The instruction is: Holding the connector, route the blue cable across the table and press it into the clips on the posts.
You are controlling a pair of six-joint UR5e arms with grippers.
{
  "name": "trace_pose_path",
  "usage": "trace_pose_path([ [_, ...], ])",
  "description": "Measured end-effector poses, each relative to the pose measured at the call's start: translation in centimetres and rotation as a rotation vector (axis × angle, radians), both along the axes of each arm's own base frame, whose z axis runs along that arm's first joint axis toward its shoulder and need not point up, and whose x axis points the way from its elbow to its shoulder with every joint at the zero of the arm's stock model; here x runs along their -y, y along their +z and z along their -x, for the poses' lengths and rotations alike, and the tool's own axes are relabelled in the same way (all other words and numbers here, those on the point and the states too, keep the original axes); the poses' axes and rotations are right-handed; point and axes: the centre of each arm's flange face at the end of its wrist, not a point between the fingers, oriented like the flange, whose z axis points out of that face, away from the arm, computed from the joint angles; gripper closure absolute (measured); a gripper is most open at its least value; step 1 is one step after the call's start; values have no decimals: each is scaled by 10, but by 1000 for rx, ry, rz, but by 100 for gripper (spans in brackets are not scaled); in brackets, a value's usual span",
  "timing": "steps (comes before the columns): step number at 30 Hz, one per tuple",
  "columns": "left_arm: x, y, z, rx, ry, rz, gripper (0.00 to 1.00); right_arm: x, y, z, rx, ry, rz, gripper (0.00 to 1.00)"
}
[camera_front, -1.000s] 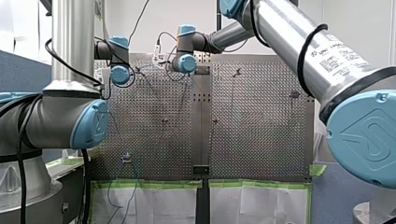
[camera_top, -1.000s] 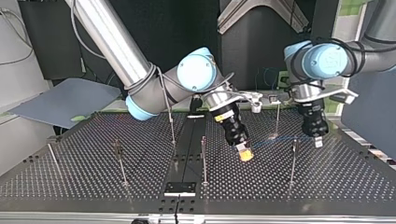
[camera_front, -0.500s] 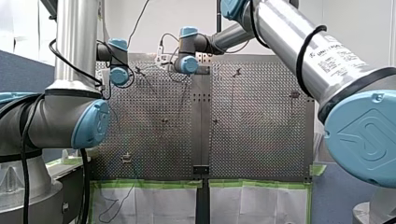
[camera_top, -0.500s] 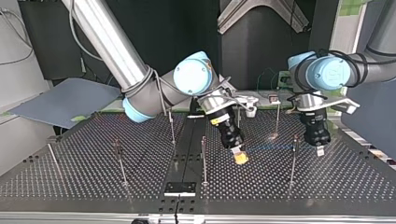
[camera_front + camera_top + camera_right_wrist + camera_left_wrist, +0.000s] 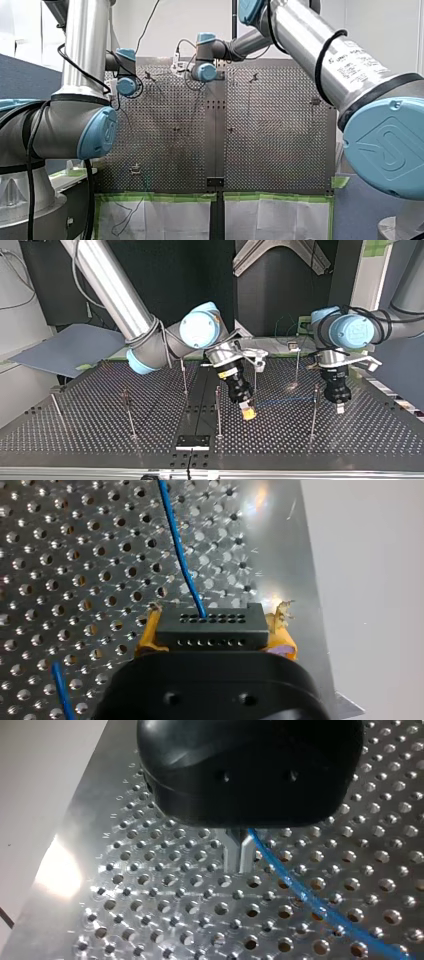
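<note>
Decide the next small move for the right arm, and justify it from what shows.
Probably move the connector toward the top view's left, past the near post. My right gripper is shut on it, the blue cable stretches from it toward my left gripper, and the connector appears short of that post, so its clip is not yet reached.

Front camera looks from high above down onto the perforated table (image 5: 270,125), top camera faces back low across it, wrist cameras close above the blue cable (image 5: 305,897).
</note>
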Motion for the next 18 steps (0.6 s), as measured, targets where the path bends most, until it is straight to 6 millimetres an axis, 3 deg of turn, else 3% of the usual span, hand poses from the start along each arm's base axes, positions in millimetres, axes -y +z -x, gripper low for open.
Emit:
trace_pose_path([
  [2, -1, -1, 0, -1, 3, 10, 51, 1, -3, 0, -3, 0, -3, 100],
  [3, -1, -1, 0, -2, 6, 14, 51, 2, -5, -1, -5, 0, -5, 100],
  [4, -1, -2, 0, -3, 10, 18, 25, 2, -7, -1, -7, 0, -6, 100],
  [5, -2, -2, 1, -7, 16, 23, 7, 2, -8, -1, -8, 0, -7, 100],
  [6, -2, -3, 2, -11, 22, 26, 7, 2, -9, -1, -9, 0, -7, 100],
  [7, -3, -3, 2, -17, 29, 29, 0, 2, -9, -2, -9, 0, -8, 100],
  [13, -1, -10, 9, -65, 68, 49, 0, 4, -19, -3, -20, 0, -16, 100],
  [18, 2, -23, 20, -124, 97, 62, 0, 6, -42, -8, -46, 0, -38, 100],
])
